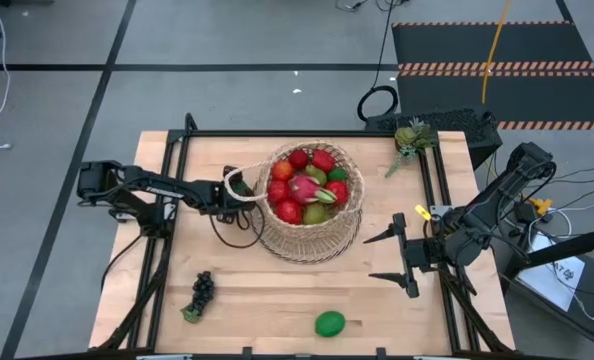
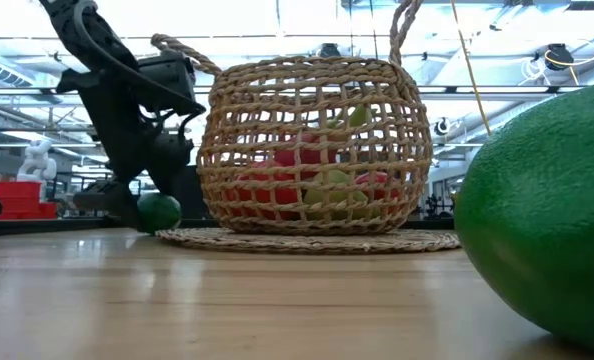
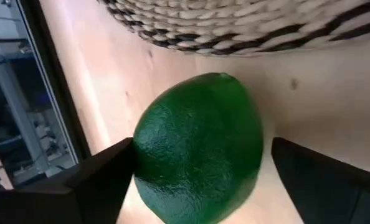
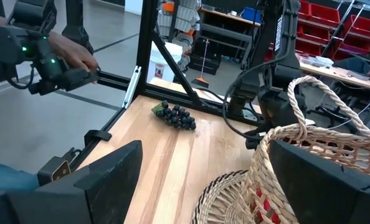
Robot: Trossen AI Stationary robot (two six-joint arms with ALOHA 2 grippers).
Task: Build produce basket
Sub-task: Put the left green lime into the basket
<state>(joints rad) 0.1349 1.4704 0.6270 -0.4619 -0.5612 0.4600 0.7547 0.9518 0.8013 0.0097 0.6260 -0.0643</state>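
The tan wicker basket (image 1: 307, 235) stands mid-table, holding red fruits, a pink dragon fruit and green pieces. My left gripper (image 3: 203, 149) is low at the basket's left side (image 1: 239, 195), open, with its fingers on either side of a green lime (image 3: 197, 149). That lime rests on the table (image 2: 159, 212), close to the basket's woven base (image 3: 247, 25). My right gripper (image 1: 392, 262) hangs open and empty, raised, to the right of the basket (image 4: 309, 155). A second lime (image 1: 329, 323) and dark grapes (image 1: 202, 293) lie near the front edge. My left gripper comes at the lime slanting down from the table's left. One finger (image 3: 104, 180) lies close against the lime's side (image 3: 138, 155); whether it touches I cannot tell. The other finger (image 3: 322, 180) stands apart, with bare wood showing between it and the lime.
A leafy green piece (image 1: 412, 135) lies at the far right corner. The basket's looped handle (image 1: 239, 180) sticks out over my left gripper. In the right wrist view a person's hand (image 4: 73, 53) shows beyond the table's left edge. Black frame rails (image 1: 177, 160) border the table.
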